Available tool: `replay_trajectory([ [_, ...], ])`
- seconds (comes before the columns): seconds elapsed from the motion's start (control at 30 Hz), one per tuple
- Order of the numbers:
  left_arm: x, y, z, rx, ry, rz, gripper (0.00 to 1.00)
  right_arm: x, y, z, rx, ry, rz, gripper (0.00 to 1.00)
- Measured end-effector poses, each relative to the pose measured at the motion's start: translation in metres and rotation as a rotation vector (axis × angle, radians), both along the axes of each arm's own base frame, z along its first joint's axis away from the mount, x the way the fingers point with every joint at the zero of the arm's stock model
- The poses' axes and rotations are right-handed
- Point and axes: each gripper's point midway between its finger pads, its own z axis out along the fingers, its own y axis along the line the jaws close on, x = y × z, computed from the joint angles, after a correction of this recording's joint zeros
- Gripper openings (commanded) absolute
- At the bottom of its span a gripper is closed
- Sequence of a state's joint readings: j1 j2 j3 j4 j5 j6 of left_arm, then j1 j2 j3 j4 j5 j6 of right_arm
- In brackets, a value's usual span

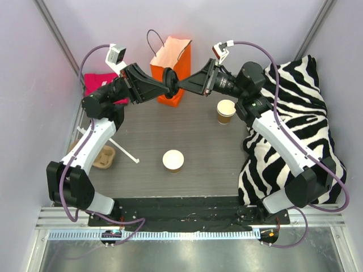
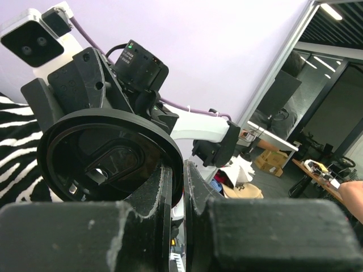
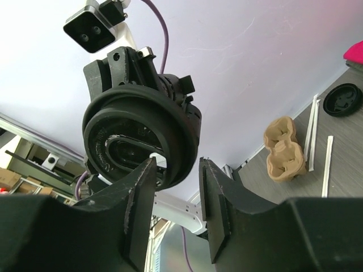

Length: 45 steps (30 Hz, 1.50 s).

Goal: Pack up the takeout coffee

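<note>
A round black plastic lid (image 1: 169,79) hangs on edge in the air in front of the orange bag (image 1: 170,62). My left gripper (image 1: 166,85) is shut on the lid's rim (image 2: 108,150). My right gripper (image 1: 181,86) faces it from the right, and its jaws stand apart on either side of the lid's (image 3: 142,139) edge. The left finger overlaps the lid and the right finger (image 3: 214,204) is clear of it. Two lidless kraft cups stand on the table, one (image 1: 226,110) under the right arm and one (image 1: 173,160) near the middle.
A moulded cardboard cup tray (image 1: 104,157) and white straws (image 1: 126,151) lie at the left. A pink cloth (image 1: 97,84) is at the back left, and a zebra-print cloth (image 1: 300,124) covers the right side. A second black lid (image 3: 342,100) lies on the table.
</note>
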<state>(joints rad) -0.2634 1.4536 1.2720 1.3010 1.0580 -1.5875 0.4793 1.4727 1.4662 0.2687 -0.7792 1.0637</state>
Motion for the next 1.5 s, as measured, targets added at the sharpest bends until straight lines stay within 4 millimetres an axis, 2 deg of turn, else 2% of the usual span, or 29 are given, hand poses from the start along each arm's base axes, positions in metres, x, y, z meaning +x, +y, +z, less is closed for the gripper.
replay_trajectory([
  [0.2, -0.001, -0.002, -0.004, 0.008, -0.005, -0.004, 0.0, -0.004, 0.007, 0.001, 0.003, 0.007, 0.021, 0.31],
  [0.27, -0.001, -0.002, -0.004, 0.009, -0.013, -0.001, 0.0, -0.005, 0.009, 0.0, 0.002, 0.009, 0.025, 0.1],
  [0.3, 0.0, -0.002, -0.004, 0.009, -0.014, 0.0, 0.07, -0.005, 0.009, 0.0, 0.002, 0.009, 0.024, 0.03],
  [0.37, -0.001, -0.002, -0.005, 0.011, -0.022, 0.001, 0.18, -0.004, 0.009, -0.001, -0.003, 0.017, 0.021, 0.01],
  [0.4, -0.001, -0.002, -0.006, 0.014, -0.022, 0.0, 0.33, -0.003, 0.009, -0.002, -0.008, 0.016, 0.017, 0.01],
  [0.47, -0.001, -0.002, -0.009, 0.017, -0.029, 0.006, 0.42, -0.003, 0.009, -0.003, -0.031, 0.013, 0.012, 0.01],
  [0.57, -0.001, 0.0, -0.029, 0.073, 0.017, 0.031, 0.59, -0.001, 0.007, -0.004, -0.077, -0.018, -0.005, 0.01],
  [0.6, 0.0, 0.001, -0.032, 0.086, 0.024, 0.043, 0.7, 0.0, 0.006, -0.006, -0.092, -0.026, -0.01, 0.01],
  [0.67, 0.009, 0.01, -0.047, 0.158, 0.056, 0.117, 0.78, 0.001, 0.004, -0.014, -0.141, -0.044, -0.021, 0.01],
  [0.7, 0.016, 0.018, -0.053, 0.194, 0.075, 0.176, 0.98, 0.001, 0.002, -0.02, -0.17, -0.046, -0.025, 0.01],
  [0.73, 0.022, 0.03, -0.059, 0.228, 0.083, 0.242, 1.0, 0.002, 0.001, -0.028, -0.206, -0.053, -0.03, 0.01],
  [0.9, 0.036, 0.092, -0.089, 0.376, 0.104, 0.548, 1.0, 0.003, -0.01, -0.074, -0.414, -0.089, -0.035, 0.01],
  [1.03, 0.058, 0.134, -0.123, 0.506, 0.283, 0.78, 1.0, 0.01, -0.013, -0.104, -0.609, -0.198, -0.026, 0.01],
  [1.13, 0.074, 0.155, -0.157, 0.631, 0.455, 0.872, 1.0, 0.01, -0.005, -0.138, -0.786, -0.281, 0.017, 0.01],
  [1.23, 0.073, 0.168, -0.195, 0.732, 0.62, 0.893, 1.0, -0.003, 0.014, -0.186, -1.002, -0.375, 0.124, 0.01],
  [1.3, 0.066, 0.173, -0.213, 0.776, 0.695, 0.894, 1.0, -0.015, 0.026, -0.219, -1.13, -0.427, 0.214, 0.01],
  [1.4, 0.056, 0.178, -0.227, 0.808, 0.751, 0.903, 1.0, -0.032, 0.036, -0.265, -1.303, -0.481, 0.358, 0.01],
  [1.5, 0.05, 0.18, -0.231, 0.822, 0.771, 0.918, 1.0, -0.038, 0.035, -0.291, -1.41, -0.5, 0.436, 0.01],
])
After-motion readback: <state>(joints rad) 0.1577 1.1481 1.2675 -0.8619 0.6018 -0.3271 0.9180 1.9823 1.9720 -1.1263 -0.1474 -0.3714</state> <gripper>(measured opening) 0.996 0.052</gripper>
